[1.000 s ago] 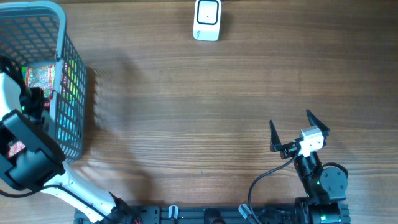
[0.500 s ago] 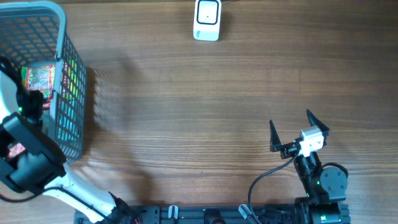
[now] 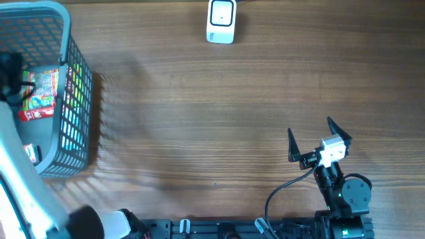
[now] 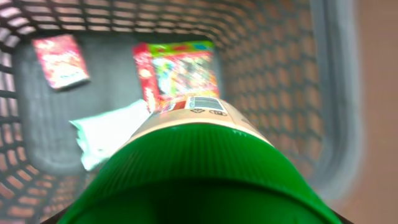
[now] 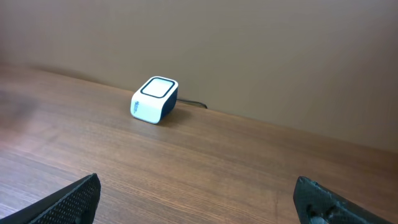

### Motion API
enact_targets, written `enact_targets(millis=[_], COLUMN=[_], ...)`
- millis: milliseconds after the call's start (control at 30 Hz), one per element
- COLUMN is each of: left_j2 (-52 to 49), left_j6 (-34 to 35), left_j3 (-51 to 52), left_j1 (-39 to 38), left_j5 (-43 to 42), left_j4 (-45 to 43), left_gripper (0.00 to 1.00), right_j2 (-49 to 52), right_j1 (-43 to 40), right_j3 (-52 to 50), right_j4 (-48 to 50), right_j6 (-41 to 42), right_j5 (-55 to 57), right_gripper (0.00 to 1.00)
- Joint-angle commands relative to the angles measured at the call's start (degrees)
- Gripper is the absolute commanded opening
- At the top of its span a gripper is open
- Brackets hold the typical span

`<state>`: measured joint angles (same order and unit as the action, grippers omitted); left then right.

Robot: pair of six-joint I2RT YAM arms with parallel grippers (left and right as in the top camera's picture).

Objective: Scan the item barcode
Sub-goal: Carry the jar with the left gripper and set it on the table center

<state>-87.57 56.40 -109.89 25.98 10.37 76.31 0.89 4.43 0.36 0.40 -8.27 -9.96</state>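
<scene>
A can with a green ribbed lid and a beige body fills the left wrist view close to the camera. It hangs above the grey basket, and a barcode label shows on its side. My left gripper holds this can; its fingers are hidden behind the lid. The white scanner stands at the table's far edge and also shows in the right wrist view as a white scanner. My right gripper rests open near the front right, nothing between its fingers.
The basket stands at the far left. Inside it lie a colourful packet, a small red packet and a white wrapper. Bare wooden table lies between the basket and the scanner.
My left arm has risen out of the basket toward the camera and swung to the left edge, uncovering the packets below. The right arm has not moved.
</scene>
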Motion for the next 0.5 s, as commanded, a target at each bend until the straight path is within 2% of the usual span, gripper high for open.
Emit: enact_targets(millis=[0,200,300,467], left_j2=[7.21,6.49,1.68,-7.34], left_j6=[-0.44,6.54,12.41,21.49], left_j3=[-1.36,-1.33,-1.33,-1.33], left_j1=[-9.64,-28.76,-36.87,-46.12], left_j5=[-0.96,-0.66,-0.39,-0.26], left_j4=[-0.37,2.67,4.79,7.43], left_gripper=[0.66,0.66,0.66,0.66], right_j2=[-0.31,-0.31,-0.31,-0.31], right_j1=[0.24,0.24,0.24,0.24], right_j3=[-0.07,-0.07,-0.07,-0.07], right_j4=[0.17,0.17,0.17,0.17], right_j6=[-0.63,-0.61,-0.61,-0.63], right_j5=[0.96,0.96,0.96,0.96], right_gripper=[1.0,1.0,1.0,1.0])
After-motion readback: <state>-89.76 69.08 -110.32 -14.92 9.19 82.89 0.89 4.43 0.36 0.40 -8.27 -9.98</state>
